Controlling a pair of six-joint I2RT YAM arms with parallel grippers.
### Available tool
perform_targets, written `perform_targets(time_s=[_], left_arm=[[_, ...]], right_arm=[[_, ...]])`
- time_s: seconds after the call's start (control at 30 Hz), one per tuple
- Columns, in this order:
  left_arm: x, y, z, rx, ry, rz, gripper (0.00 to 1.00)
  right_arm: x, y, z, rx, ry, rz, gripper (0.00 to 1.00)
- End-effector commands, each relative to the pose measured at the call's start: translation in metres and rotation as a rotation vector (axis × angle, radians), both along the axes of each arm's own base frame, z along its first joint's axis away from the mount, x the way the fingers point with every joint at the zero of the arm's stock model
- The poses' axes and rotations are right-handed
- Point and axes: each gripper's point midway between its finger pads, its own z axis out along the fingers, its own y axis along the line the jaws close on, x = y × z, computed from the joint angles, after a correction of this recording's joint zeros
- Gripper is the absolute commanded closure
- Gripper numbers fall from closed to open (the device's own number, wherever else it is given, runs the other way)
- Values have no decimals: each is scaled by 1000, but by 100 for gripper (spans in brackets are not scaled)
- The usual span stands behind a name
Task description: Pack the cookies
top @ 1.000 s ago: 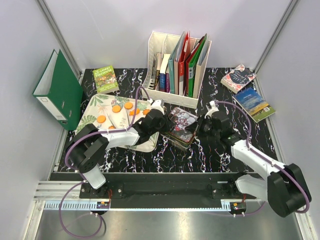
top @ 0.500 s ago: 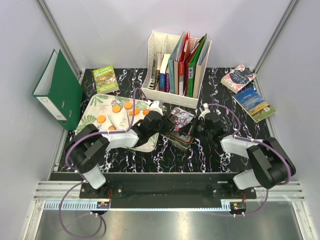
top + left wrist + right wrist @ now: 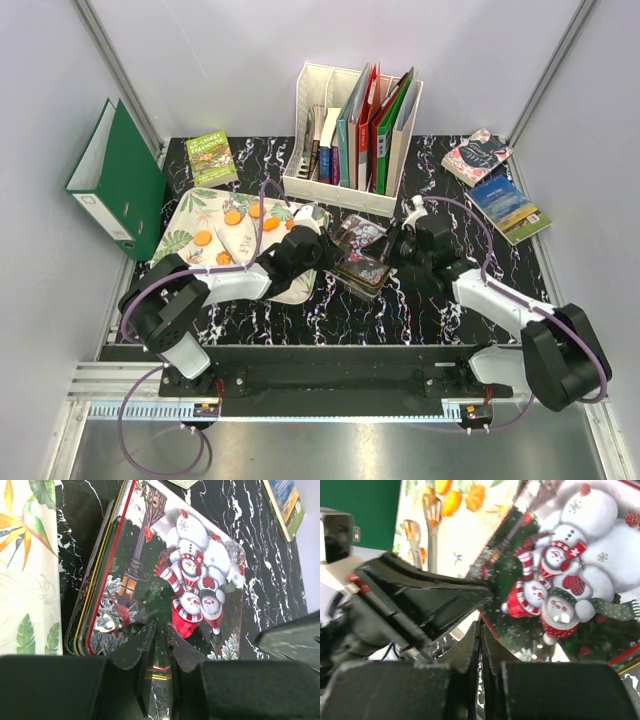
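The cookies [image 3: 232, 217] are several orange discs on the leaf-print tray [image 3: 185, 225] at the left; a few also show in the right wrist view [image 3: 475, 497]. No green or black ones show. A tin with a snowman lid [image 3: 360, 255] lies between my grippers. My left gripper [image 3: 322, 245] sits at the tin's left edge. Its fingers [image 3: 142, 645] stand a narrow gap apart over the lid's rim [image 3: 160, 672], with nothing between them. My right gripper [image 3: 396, 250] is at the tin's right edge. It is shut, its fingertips [image 3: 476, 630] above the lid [image 3: 570, 580].
A white file holder [image 3: 320, 185] with folders stands behind the tin. A green binder [image 3: 120, 180] leans at the far left and a green book [image 3: 212, 158] lies beside it. Two books [image 3: 478, 155] lie at the back right. The tray's edge [image 3: 25, 580] borders the tin.
My right gripper has moved left, above the tin's right part. My left arm has shifted slightly, its gripper staying at the tin's left edge.
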Motion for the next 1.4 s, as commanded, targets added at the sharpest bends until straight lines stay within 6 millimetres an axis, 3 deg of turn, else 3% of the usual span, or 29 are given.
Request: perform_targets(time_s=[0.0,0.03,0.1,0.13,0.2,0.3,0.43,0.57,0.6,0.93,1.07,1.1,1.13,1.23,1.3,1.37], left_arm=[[-15,18,-31,58,72,17,81],[-16,19,-34,59,77,19,81],[-18,20,-38,65,84,20,82],[-18,21,-39,67,88,20,82],[-20,22,-42,74,96,19,83],[-22,25,-45,81,104,26,84],[-19,33,-35,78,62,53,84],[-11,38,-8,101,-4,72,75],[-5,38,2,100,-27,83,74],[7,45,59,109,-146,112,64],[5,60,79,143,-162,149,51],[6,64,80,158,-163,165,44],[5,67,84,165,-169,169,37],[1,79,83,209,-147,197,15],[-2,87,76,240,-127,212,1],[-7,94,70,264,-100,224,1]], right_arm=[[-9,3,-42,-39,83,28,93],[-16,3,-68,-52,131,38,93],[-30,6,-97,-58,219,70,94],[-39,5,-123,-86,293,81,96],[-51,5,-142,-92,350,107,96],[-51,6,-146,-68,348,89,96],[-34,10,-111,-35,252,66,95],[-17,11,-72,-46,158,51,90],[-8,14,-53,-38,113,50,87],[5,9,11,-55,-11,23,72],[6,-3,34,-89,-82,-20,63],[5,-7,43,-90,-110,-31,61],[4,-14,40,-128,-112,-51,60],[1,-27,48,-173,-146,-83,52],[-4,-35,51,-199,-168,-91,42],[-5,-43,52,-223,-183,-113,37]])
